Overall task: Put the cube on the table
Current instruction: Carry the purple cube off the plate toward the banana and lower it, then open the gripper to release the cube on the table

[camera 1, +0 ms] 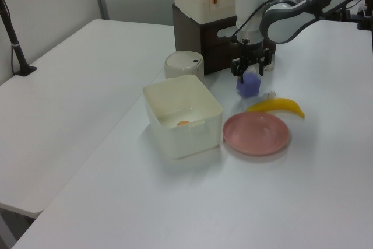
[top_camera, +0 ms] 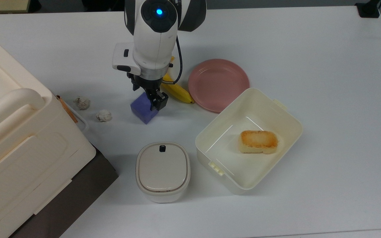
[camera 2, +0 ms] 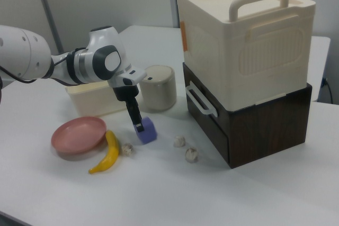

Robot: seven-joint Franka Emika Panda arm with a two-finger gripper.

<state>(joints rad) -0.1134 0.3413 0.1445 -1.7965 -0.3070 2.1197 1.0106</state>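
Observation:
The purple-blue cube [top_camera: 142,111] [camera 1: 249,86] [camera 2: 149,130] sits low against the white table [top_camera: 309,49], left of the banana in the top view. Its bottom looks to touch the tabletop in the right view. My gripper [top_camera: 148,99] [camera 1: 250,73] [camera 2: 139,126] points straight down onto it and is opening to release the cube. One black fingertip [top_camera: 160,101] shows at the cube's right edge in the top view. The other finger is hidden behind the wrist.
A banana [top_camera: 179,93] and an empty pink plate [top_camera: 218,84] lie right of the cube in the top view. An open cream box [top_camera: 289,115] holds a toasted bread block [top_camera: 258,141]. A lidded container [top_camera: 162,170], two crumpled balls [top_camera: 104,115] and a tall cream case [top_camera: 12,138] stand to the left.

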